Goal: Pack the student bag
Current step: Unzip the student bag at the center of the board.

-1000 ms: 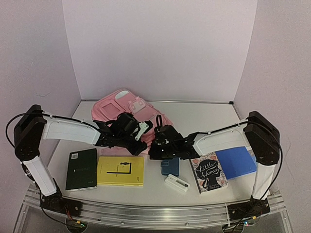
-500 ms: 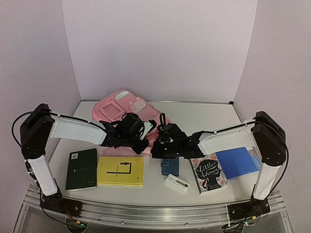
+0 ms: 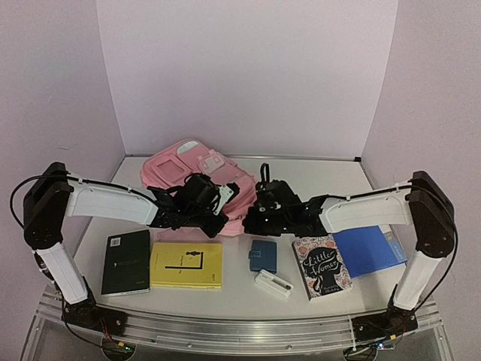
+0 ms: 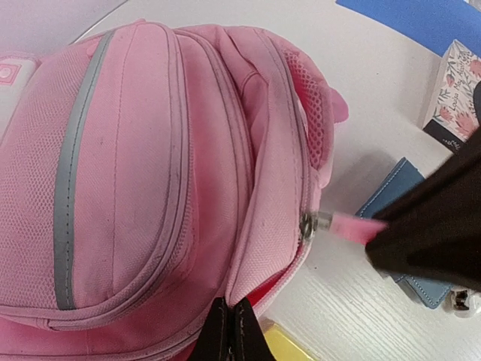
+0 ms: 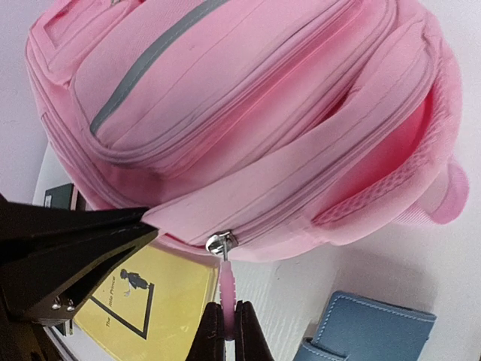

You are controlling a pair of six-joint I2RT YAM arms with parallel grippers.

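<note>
The student bag point(image 3: 188, 169), a large pink backpack with grey strips, lies at the back centre of the table. Its near zip stands partly open, with red lining showing in the left wrist view. My left gripper point(image 4: 229, 331) is shut on the bag's point(image 4: 150, 150) fabric edge beside that opening. My right gripper point(image 5: 228, 331) is shut on the pink zip pull point(image 5: 227, 289), just below the metal slider point(image 5: 220, 242). From above, the left gripper point(image 3: 224, 219) and right gripper point(image 3: 250, 220) sit close together at the bag's near edge.
In front of the bag lie a dark notebook point(image 3: 126, 261), a yellow book point(image 3: 186, 265), a blue wallet point(image 3: 263, 254), a small white case point(image 3: 273, 284), a "Little Women" book point(image 3: 322, 267) and a blue folder point(image 3: 364, 250). Walls close in the back and sides.
My left gripper has closed on the bag's fabric edge. The right gripper, still holding the zip pull, has shifted right and back, uncovering the blue wallet.
</note>
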